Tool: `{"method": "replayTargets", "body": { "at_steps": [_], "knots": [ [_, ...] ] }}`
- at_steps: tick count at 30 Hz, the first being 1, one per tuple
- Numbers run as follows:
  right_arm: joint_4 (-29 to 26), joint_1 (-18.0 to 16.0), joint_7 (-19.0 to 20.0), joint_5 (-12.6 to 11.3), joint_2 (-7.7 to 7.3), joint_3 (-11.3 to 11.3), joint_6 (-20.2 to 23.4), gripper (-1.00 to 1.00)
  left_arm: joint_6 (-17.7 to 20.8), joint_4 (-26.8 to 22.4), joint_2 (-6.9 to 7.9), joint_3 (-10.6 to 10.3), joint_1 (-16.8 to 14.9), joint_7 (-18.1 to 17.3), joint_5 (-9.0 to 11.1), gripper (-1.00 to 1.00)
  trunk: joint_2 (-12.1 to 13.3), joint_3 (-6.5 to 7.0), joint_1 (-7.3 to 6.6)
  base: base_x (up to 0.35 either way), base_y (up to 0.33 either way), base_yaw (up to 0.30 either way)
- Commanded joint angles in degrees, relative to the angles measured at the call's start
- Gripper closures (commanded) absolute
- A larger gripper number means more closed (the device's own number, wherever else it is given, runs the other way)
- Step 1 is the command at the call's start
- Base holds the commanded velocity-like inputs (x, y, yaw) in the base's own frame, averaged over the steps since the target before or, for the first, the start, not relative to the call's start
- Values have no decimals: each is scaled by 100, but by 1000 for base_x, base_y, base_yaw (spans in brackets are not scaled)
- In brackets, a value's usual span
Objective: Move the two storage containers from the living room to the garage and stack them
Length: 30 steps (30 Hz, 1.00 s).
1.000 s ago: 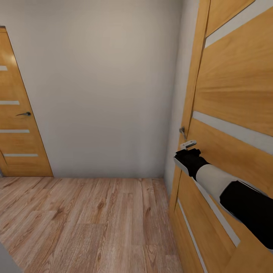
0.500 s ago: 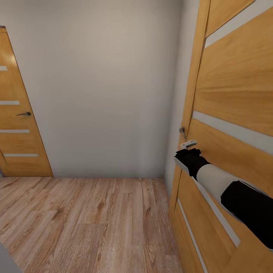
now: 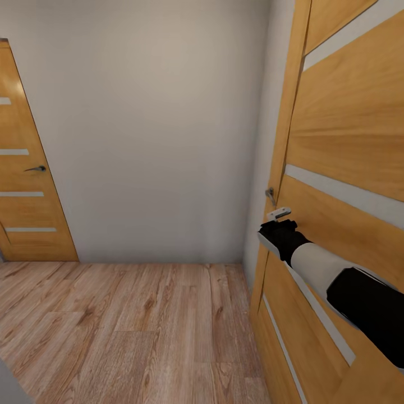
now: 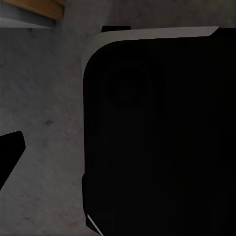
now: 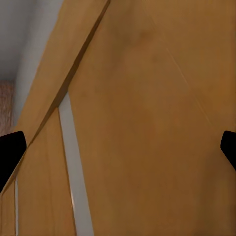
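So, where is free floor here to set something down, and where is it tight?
The wood plank floor lies bare between the white wall, the far door and the near door. It is tight at the near door, where the right gripper reaches beside the handle.

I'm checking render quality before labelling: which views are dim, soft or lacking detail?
Head view: evenly lit and sharp, door handle and plank floor crisp. Left wrist view: dim, a black body lacking detail. Right wrist view: soft, the close wooden door blurred.
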Motion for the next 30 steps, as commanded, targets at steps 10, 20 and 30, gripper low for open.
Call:
{"method": "replayTargets", "body": {
  "at_steps": [10,20,30],
  "knots": [
    [35,-5,-50,23,644,20,152,-100,-12,-5,0,1,1,8,6,-100,-3,-5,0,0,0,0],
    [27,-5,-8,-79,1253,-96,109,-100,-12,-5,-7,4,1,27,6,-100,-3,-5,0,0,0,0],
    [-617,55,1320,-1292,1253,-113,-46,-100,-12,-7,-17,4,1,35,6,-100,-3,-5,0,0,0,0]
  ]
}}
